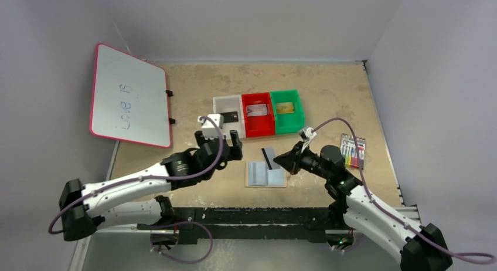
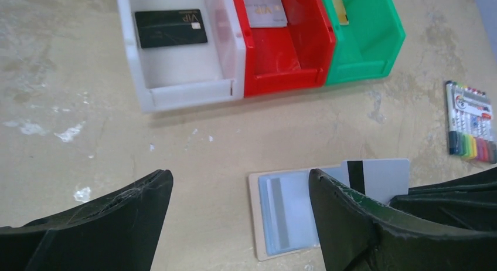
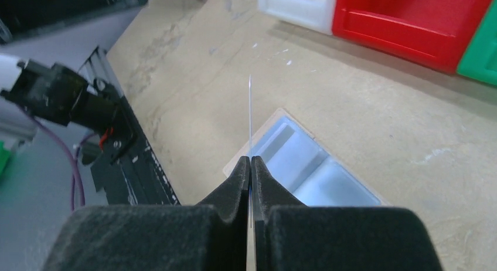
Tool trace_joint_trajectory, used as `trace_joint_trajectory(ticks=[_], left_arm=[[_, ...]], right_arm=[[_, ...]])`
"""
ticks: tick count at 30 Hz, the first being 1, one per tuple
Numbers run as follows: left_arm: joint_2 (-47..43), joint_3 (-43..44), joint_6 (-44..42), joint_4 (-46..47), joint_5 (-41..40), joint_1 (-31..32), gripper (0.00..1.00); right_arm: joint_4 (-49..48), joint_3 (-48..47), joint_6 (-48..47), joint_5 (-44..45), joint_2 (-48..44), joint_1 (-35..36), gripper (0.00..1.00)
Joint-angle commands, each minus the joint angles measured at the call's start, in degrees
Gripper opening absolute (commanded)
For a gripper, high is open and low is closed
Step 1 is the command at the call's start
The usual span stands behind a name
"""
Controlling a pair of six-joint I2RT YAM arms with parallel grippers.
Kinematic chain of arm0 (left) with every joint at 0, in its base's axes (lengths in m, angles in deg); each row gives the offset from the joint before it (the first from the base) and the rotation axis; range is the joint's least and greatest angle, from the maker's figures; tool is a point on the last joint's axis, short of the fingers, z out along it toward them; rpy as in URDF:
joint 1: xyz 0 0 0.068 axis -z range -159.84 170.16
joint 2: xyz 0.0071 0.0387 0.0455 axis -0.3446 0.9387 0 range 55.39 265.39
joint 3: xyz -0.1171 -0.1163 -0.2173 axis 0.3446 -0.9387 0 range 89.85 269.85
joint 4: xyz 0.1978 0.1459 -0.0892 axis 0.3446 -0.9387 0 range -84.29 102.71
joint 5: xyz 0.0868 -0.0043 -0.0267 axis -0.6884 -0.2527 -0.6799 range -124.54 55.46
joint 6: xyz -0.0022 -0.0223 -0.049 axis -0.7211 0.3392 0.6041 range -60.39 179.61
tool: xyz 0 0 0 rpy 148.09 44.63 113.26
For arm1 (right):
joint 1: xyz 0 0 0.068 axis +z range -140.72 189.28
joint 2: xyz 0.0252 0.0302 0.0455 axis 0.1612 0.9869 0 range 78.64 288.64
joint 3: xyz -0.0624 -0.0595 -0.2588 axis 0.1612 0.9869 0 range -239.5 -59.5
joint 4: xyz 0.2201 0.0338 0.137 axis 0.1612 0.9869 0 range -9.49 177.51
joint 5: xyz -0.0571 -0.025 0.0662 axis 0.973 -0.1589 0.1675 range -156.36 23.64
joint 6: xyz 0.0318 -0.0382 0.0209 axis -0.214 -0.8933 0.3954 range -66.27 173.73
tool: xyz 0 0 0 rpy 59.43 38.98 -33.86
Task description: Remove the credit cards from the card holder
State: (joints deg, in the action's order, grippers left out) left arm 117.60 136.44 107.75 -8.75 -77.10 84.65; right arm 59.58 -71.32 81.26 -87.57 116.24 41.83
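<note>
Your right gripper (image 3: 251,162) is clamping tight on a pale card with a dark stripe (image 2: 381,177). In the right wrist view the card is showing edge-on as a thin line running out from between the fingertips. The card is sitting over the card holder (image 1: 265,174); it is not touching it.

The card holder is lying open and flat on the table (image 1: 328,95), its two blue-grey panels facing up, between the two arms and just in front of the bins.

Your left gripper (image 2: 240,176) is standing wide with nothing between its fingers, hovering near the white bin (image 2: 187,92). A black card (image 2: 171,28) is lying flat inside that bin.

Next along, touching it, is the red bin (image 2: 281,77), where a silvery-white card (image 2: 265,10) is resting. The green bin (image 2: 357,68) beside that is holding a gold card (image 2: 339,10).

A pack of markers (image 2: 469,121) is lying to the right of the holder, well apart. A pink-framed whiteboard (image 1: 129,95) is propped at the far left.
</note>
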Motion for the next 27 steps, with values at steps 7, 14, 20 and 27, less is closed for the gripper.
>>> trace_joint_trajectory(ticks=[7,14,20,27], left_arm=[[-12.53,-4.13,-17.76,5.72,21.04,-5.78,0.92],[-11.46,-6.99,-21.82,14.74,37.94,-5.78,0.89],[-13.19,-6.46,-25.82,14.75,40.89,-5.78,0.87],[-11.12,-1.62,-30.16,10.01,45.16,-5.78,0.69]], right_arm=[[-7.75,-11.11,-13.81,-22.14,11.50,-0.14,0.00],[-5.44,-16.67,-17.86,-33.46,17.32,-0.08,0.00],[-7.25,-18.16,-16.86,-39.47,18.55,-0.04,0.00],[-7.28,-20.60,-18.42,-43.41,19.52,-0.04,0.00]])
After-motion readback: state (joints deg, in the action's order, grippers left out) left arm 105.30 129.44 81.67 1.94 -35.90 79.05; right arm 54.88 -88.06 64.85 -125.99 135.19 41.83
